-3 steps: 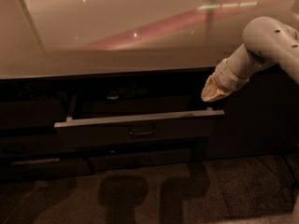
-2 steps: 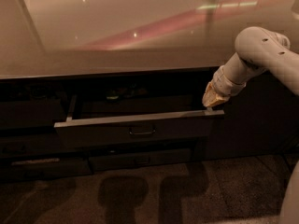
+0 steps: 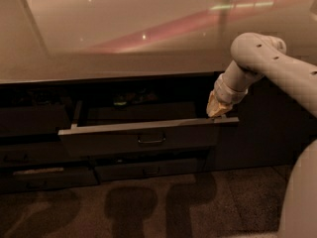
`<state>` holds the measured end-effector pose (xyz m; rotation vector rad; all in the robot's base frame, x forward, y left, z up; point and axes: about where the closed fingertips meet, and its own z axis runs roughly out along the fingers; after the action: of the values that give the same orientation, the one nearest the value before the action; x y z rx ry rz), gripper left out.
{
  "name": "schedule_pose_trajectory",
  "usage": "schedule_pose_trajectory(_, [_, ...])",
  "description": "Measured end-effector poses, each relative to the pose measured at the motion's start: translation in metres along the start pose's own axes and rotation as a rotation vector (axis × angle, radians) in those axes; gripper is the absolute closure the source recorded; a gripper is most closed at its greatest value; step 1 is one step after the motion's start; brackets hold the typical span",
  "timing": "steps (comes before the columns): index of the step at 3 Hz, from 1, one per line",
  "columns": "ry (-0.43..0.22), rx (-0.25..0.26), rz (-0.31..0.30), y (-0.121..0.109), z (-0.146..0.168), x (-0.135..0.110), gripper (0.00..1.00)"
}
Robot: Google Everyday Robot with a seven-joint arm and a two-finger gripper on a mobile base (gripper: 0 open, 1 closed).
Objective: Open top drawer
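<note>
The top drawer (image 3: 114,142) is a wide dark grey front with a small bar handle (image 3: 151,140) at its centre. It stands pulled partly out from under the counter, and its pale top edge and left side rail show. My gripper (image 3: 216,111) points down at the right end of the drawer front's top edge, just behind it, at or very near the rim. The pale arm reaches in from the right. The drawer's inside is dark, with a few dim items at the back.
A glossy beige countertop (image 3: 124,43) overhangs the cabinets. Two shorter dark drawer fronts (image 3: 148,171) sit below the open drawer. A dark cabinet door (image 3: 262,133) is at the right, behind my arm. My pale base (image 3: 302,197) fills the lower right corner, over brown carpet (image 3: 148,207).
The arm has swung left and down, bringing the gripper from beside the drawer's right end onto its top right corner. The drawer stays at the same opening.
</note>
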<state>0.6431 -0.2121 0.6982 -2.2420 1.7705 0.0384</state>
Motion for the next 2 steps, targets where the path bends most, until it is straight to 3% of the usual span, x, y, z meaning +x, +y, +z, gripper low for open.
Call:
schedule_pose_trajectory(1, [0.072,-0.082,-0.079,-0.0015,0.0349,-0.033,1.0])
schedule_pose_trajectory(2, [0.072,-0.082,-0.079,-0.0015,0.0349,-0.033,1.0])
